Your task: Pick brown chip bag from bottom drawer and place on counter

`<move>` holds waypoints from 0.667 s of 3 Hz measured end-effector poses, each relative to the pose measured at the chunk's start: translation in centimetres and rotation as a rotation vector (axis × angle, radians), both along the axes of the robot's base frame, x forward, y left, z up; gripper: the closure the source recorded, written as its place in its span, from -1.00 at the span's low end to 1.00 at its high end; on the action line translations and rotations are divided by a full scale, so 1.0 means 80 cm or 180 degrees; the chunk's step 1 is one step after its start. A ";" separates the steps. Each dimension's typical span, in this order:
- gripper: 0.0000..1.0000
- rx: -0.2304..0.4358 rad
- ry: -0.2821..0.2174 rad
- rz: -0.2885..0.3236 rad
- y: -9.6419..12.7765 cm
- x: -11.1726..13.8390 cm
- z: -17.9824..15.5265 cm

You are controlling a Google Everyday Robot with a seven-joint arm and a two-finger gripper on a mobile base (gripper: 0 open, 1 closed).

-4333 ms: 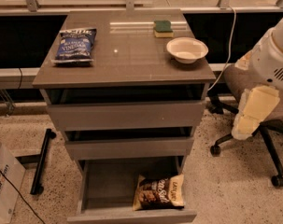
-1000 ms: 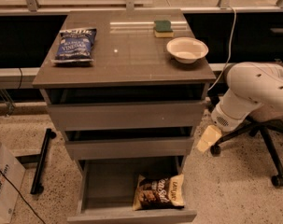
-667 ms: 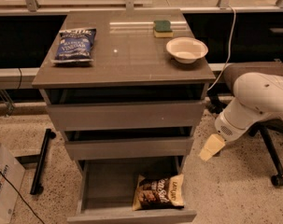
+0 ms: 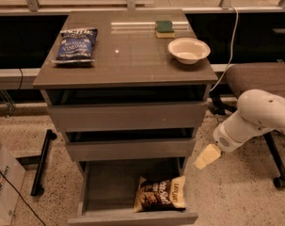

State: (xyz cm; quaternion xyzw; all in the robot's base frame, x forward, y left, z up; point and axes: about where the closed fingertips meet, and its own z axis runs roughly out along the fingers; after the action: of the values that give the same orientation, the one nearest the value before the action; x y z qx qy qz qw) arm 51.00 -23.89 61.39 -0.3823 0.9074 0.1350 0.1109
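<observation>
The brown chip bag (image 4: 160, 193) lies flat in the front right corner of the open bottom drawer (image 4: 104, 194), lettering up. The counter (image 4: 128, 51) tops the three-drawer cabinet. My gripper (image 4: 207, 157) hangs from the white arm to the right of the cabinet, level with the middle drawer, above and to the right of the brown bag and apart from it. It carries nothing that I can see.
On the counter lie a blue vinegar chip bag (image 4: 76, 44) at the left, a white bowl (image 4: 188, 50) at the right and a green sponge (image 4: 164, 28) behind it. An office chair (image 4: 262, 79) stands right of the cabinet. A cardboard box (image 4: 3, 182) and a black bar (image 4: 42, 161) are on the floor at left.
The arm has swung down from beside the counter toward the floor at the cabinet's right, and the gripper has dropped to middle-drawer height. The bag and drawer have not moved.
</observation>
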 end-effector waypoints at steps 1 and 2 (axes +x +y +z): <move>-1.00 0.0101 0.0139 -0.0058 0.022 0.007 -0.042; -1.00 0.0210 0.0378 -0.0129 0.042 0.012 -0.092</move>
State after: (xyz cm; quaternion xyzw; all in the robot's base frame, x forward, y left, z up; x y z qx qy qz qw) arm 51.99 -20.52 54.07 -0.3512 0.9150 0.1850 0.0721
